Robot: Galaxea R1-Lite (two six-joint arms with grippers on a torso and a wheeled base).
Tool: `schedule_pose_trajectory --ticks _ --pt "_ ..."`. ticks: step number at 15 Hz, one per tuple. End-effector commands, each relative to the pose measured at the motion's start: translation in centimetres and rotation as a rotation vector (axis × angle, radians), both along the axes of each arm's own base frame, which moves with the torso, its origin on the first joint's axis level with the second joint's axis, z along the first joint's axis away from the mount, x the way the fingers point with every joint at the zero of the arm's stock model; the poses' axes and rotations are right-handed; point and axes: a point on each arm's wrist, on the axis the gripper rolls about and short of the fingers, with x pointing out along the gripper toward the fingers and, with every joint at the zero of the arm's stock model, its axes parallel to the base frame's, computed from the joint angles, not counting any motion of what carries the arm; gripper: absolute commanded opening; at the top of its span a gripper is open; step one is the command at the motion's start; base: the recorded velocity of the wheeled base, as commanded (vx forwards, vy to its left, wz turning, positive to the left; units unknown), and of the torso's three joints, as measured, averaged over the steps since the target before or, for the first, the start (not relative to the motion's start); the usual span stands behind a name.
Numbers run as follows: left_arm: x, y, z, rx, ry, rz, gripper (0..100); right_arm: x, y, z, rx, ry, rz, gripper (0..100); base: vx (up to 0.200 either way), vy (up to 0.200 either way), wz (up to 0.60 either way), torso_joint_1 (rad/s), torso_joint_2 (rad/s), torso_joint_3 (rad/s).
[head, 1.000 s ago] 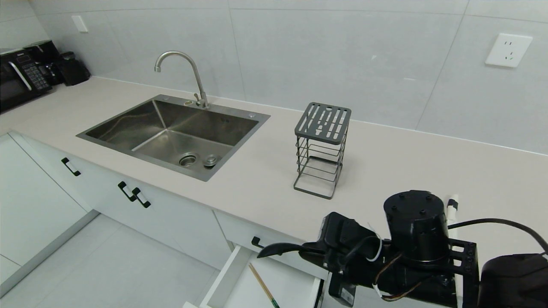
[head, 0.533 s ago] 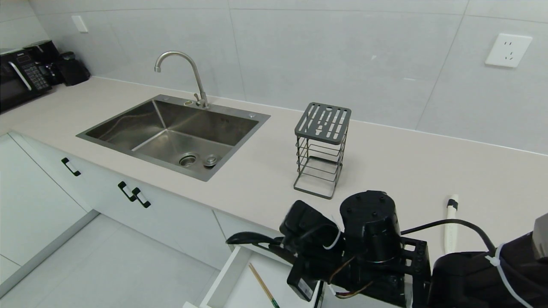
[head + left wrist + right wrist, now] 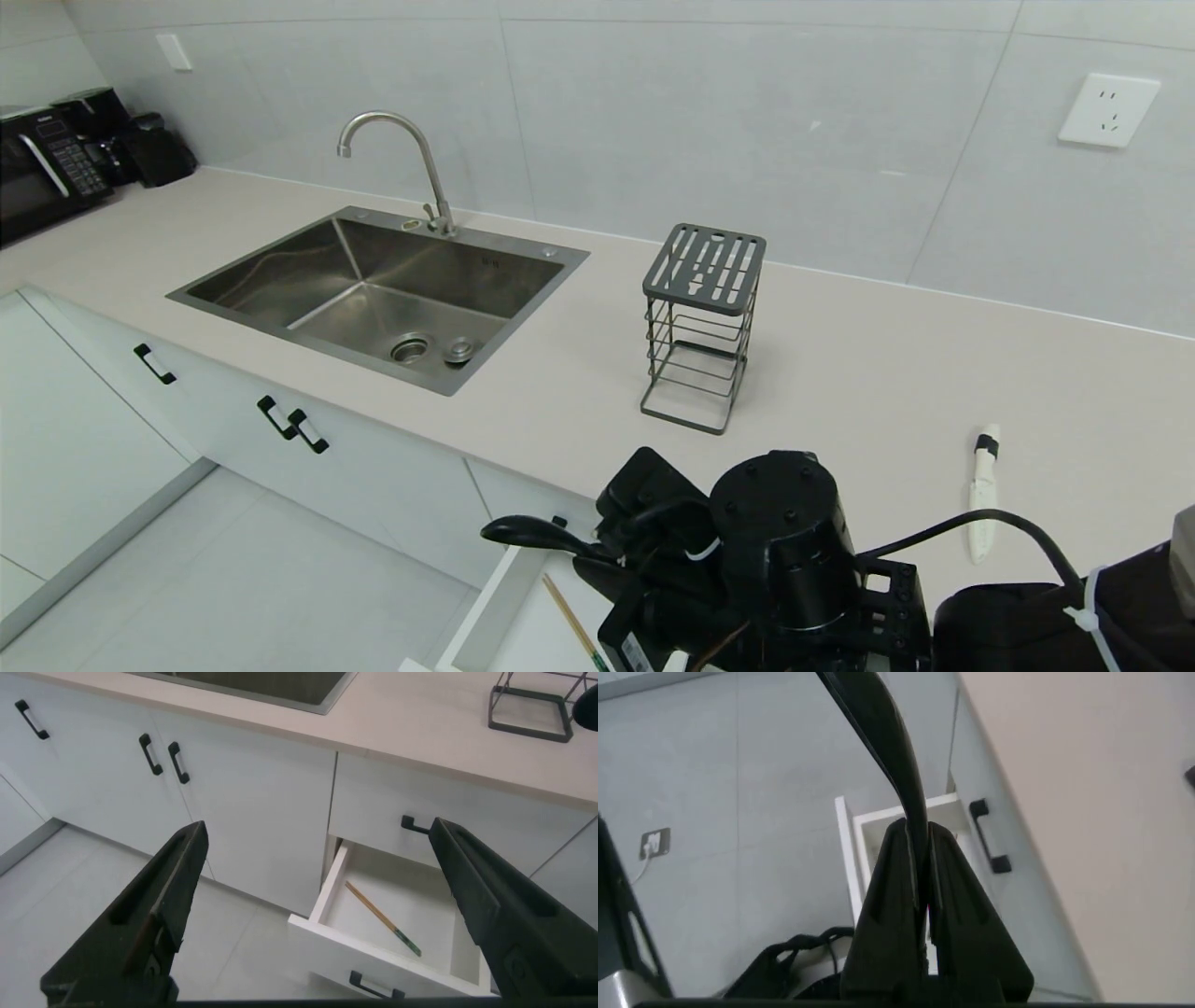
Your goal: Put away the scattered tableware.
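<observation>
A black spoon (image 3: 525, 533) juts out leftward over the corner of the open white drawer (image 3: 497, 602), held by its handle in my right gripper (image 3: 605, 558). In the right wrist view the gripper (image 3: 920, 835) is shut on the spoon (image 3: 878, 728), above the drawer (image 3: 878, 826). A wooden chopstick with a green tip (image 3: 571, 627) lies in the drawer. My left gripper (image 3: 316, 831) hangs open in front of the cabinets, facing the drawer (image 3: 322, 896) and the chopstick (image 3: 383, 919). A white knife with a black band (image 3: 980, 485) lies on the counter to the right.
A dark wire rack (image 3: 702, 327) stands on the beige counter behind the drawer. The steel sink (image 3: 373, 289) with its tap lies to the left. Cabinet doors with black handles (image 3: 159, 754) run under the counter. A microwave (image 3: 37, 173) sits at the far left.
My right arm has carried the spoon leftward, toward the drawer's corner, uncovering the white knife on the counter.
</observation>
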Motion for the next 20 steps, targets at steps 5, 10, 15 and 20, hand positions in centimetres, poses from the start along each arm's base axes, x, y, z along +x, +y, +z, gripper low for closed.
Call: schedule_pose_trajectory --ticks 5,10,15,20 --pt "0.0 0.0 0.0 0.0 0.0 0.0 100 -0.5 0.5 0.6 0.02 -0.012 0.019 0 0.0 0.0 0.0 0.0 0.0 0.0" --pt "0.0 0.0 0.0 0.0 0.0 0.002 100 0.0 1.6 1.5 0.046 -0.031 0.019 0 0.0 0.0 0.0 0.0 0.0 0.0" --pt "0.0 0.0 0.0 0.0 0.0 0.002 100 0.2 1.9 1.5 -0.045 -0.079 0.044 0 0.0 0.0 0.0 0.0 0.0 0.0" --pt "0.0 0.0 0.0 -0.002 0.0 0.0 100 0.3 1.9 1.4 -0.056 -0.089 0.046 0 0.0 0.0 0.0 0.0 0.0 0.0"
